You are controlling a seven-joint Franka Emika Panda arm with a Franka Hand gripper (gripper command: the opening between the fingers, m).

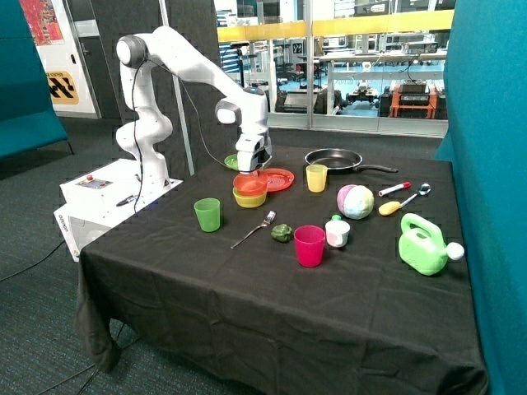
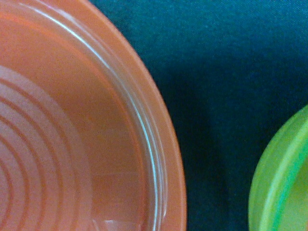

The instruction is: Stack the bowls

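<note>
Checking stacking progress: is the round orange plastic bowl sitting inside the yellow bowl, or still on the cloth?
Neither. The orange bowl hangs from the gripper, just above the yellow bowl.

The outside view stands off from a front corner of the surface [image 1: 272,288], raised a little, looking across it toward the arm [image 1: 189,62] and the glass wall behind; the whole tabletop fits in. The wrist view looks straight down from very close, filled by the red-orange plate [image 2: 72,130], dark cloth and a green rim [image 2: 281,178]. Both views share that plate.
</note>
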